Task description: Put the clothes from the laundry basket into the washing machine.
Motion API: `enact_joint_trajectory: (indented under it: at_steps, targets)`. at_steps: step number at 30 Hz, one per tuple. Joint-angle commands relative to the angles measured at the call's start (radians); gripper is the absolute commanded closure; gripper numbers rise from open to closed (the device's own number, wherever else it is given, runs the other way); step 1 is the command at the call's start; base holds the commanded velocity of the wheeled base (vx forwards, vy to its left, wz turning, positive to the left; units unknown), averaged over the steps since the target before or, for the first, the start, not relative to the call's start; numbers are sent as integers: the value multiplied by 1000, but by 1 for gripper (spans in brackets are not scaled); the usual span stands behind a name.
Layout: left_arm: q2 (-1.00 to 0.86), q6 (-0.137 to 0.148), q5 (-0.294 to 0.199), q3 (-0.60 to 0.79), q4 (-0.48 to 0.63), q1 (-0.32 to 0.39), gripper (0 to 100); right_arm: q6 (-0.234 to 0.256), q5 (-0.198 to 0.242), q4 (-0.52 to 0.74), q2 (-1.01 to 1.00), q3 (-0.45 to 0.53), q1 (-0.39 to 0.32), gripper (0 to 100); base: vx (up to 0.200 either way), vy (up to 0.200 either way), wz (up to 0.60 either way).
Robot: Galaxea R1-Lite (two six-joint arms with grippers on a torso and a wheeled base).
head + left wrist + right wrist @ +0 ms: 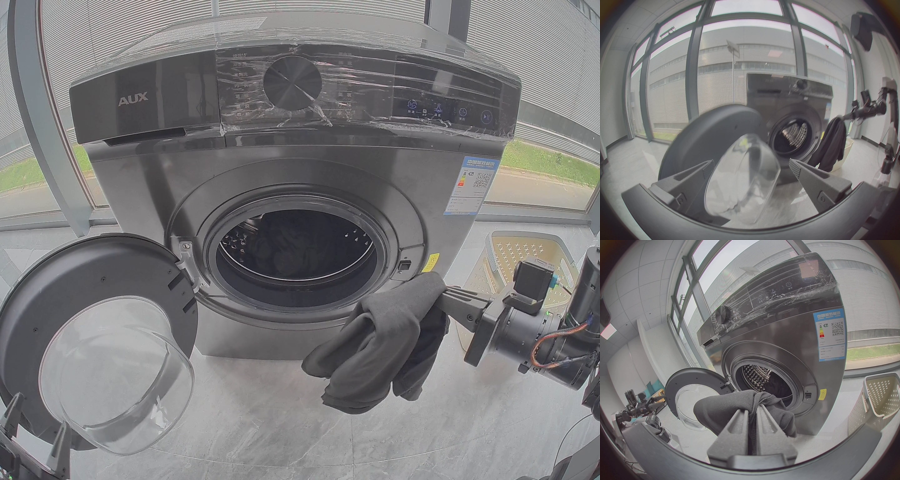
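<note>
Grey floor tiles (281,425) front the washing machine (294,162); right end effector (753,408) pinches a dark garment (375,350), left end effector (750,162) gapes empty.

Laundry basket (531,235) half hidden behind right arm (537,331)

The right arm's black cylindrical wrist (531,337) ended in a flat rectangular plate. It carried a small black box-shaped camera module (533,279) with a teal plug, and a thin orange cable (562,331) looped along its side. The right gripper (447,294) had slim, angular dark grey plastic fingers, while the left gripper (751,162) had matte dark grey wedge-shaped fingers (818,184), each with a hex screw near its base and a mesh-textured pad at its tip.
</note>
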Motion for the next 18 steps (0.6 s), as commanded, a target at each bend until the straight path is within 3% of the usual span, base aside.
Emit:
enact_joint_trajectory:
  at_steps: [1, 2, 3, 4, 8, 11, 15, 16, 18]
  targets:
    - [180, -13, -234, -216, 12, -26, 0, 32, -23, -14, 59, -75, 24, 100, 0, 0, 0]
    - [186, -13, -244, -216, 15, -28, 0, 34, -23, -15, 61, -78, 25, 100, 0, 0, 0]
    - [278, -12, -353, -213, 26, -31, 0, 61, -38, -28, 91, -107, 44, 100, 0, 0, 0]
    - [367, -2, -421, -203, 20, -29, 0, 75, -58, -41, 114, -123, 50, 100, 0, 0, 0]
    - [557, 30, -546, -206, -52, -54, 0, 78, -81, -69, 153, -149, 50, 100, 0, 0, 0]
    - [716, 36, -597, -203, -161, -118, 0, 80, -81, -75, 160, -161, 48, 100, 0, 0, 0]
    - [888, 13, -600, -200, -286, -267, 0, 81, -81, -78, 185, -179, 36, 100, 0, 0, 0]
    - [888, 13, -600, -200, -286, -267, 0, 81, -81, -78, 185, -179, 36, 100, 0, 0, 0]
    - [1017, -4, -599, -208, -356, -335, 0, 87, -83, -81, 205, -196, 31, 100, 0, 0, 0]
